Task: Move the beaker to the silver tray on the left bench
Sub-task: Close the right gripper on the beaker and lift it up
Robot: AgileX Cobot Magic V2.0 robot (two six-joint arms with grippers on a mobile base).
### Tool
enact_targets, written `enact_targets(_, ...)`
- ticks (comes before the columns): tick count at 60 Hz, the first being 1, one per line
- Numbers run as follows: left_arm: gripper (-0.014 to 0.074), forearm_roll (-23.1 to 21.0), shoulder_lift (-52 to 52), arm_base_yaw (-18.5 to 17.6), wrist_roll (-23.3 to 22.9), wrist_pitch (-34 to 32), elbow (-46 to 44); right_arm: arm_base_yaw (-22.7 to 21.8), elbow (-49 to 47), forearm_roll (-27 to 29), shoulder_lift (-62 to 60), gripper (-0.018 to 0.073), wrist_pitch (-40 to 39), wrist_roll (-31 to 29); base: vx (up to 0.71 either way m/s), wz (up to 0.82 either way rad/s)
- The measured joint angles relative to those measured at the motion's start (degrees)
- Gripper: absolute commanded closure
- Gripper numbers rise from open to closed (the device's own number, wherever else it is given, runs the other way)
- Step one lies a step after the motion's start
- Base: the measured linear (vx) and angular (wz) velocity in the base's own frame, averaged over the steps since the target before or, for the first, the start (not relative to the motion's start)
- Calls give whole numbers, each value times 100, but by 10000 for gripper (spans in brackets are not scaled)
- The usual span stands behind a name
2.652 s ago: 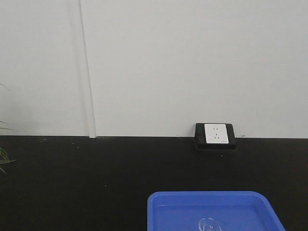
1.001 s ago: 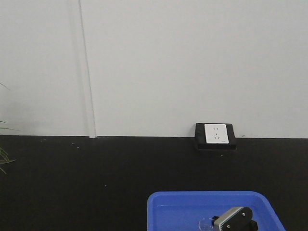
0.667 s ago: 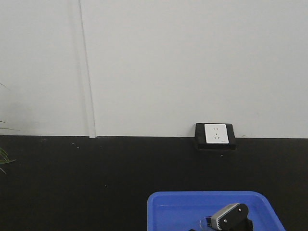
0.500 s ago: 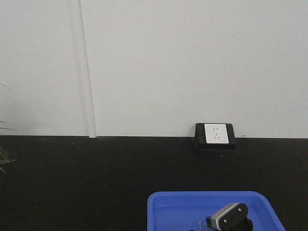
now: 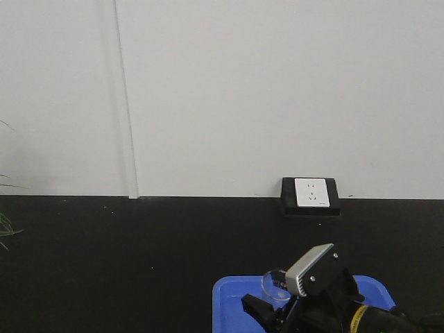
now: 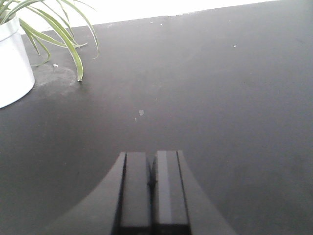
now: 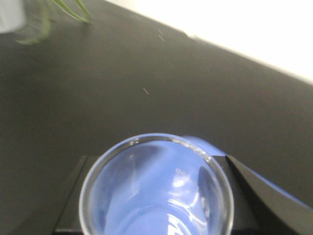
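The small clear beaker [image 5: 273, 283] is held in my right gripper [image 5: 272, 305], lifted above the blue tray. In the right wrist view its round rim [image 7: 156, 196] fills the space between the two black fingers [image 7: 73, 196], which close on its sides; the gripper [image 7: 156, 157] is shut on it. My left gripper [image 6: 152, 157] is shut and empty, hovering over bare black worktop. The silver tray and the left bench are out of view.
A blue plastic tray [image 5: 229, 300] lies on the black worktop [image 5: 104, 263] under the right gripper. A black socket box [image 5: 311, 193] sits against the white wall. A white pot with a green plant [image 6: 12, 63] stands far left of the left gripper.
The right gripper came in over the blue tray, closed on the beaker and has risen up and left with it. The left arm shows no earlier frame.
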Motion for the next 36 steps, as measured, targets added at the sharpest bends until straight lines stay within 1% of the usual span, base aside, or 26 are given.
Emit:
enact_targets(9,595,0,0,0,0,0,0,567,-338,-12,-602,574,833,485,0,0)
enact_targets(14,595,0,0,0,0,0,0,771,-485,-12,-855,573,1254,606,0,0)
enact_targets(25,595,0,0,0,0,0,0,854,-564,5,-1121,573,1823,786,0,0)
enact_targets(36,595,0,0,0,0,0,0,854,-564,5,-1136,573,1928,822,0,0)
